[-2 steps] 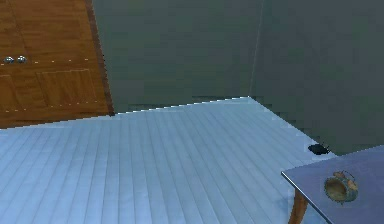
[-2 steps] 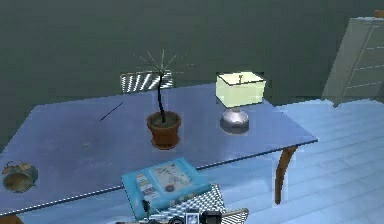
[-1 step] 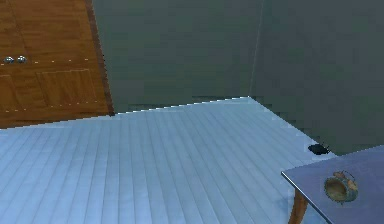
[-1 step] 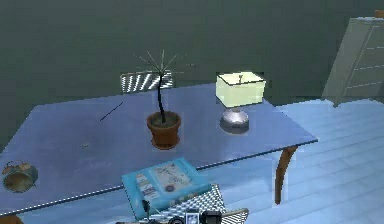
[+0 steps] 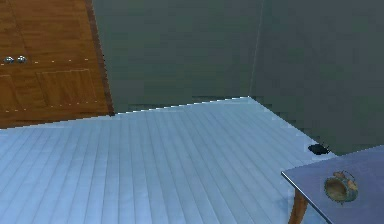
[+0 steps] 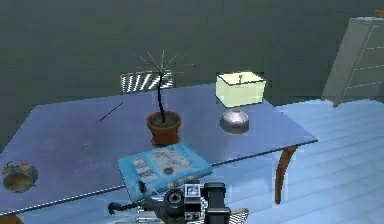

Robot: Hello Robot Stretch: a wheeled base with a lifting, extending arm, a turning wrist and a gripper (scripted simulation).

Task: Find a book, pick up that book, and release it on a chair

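A light blue book with a patterned cover lies flat near the front edge of a grey-blue table in the arm side view. Just below it, at the bottom edge of that view, sits the gripper, with its dark body and two white marker squares to the right. The gripper's far end lies against the table edge close to the book, so I cannot tell whether it holds anything.
On the table stand a potted plant, a yellow-shaded lamp, a striped object, a thin pen and an alarm clock. A white dresser stands at the right. The forward view shows a wooden door, pale floor and the table corner.
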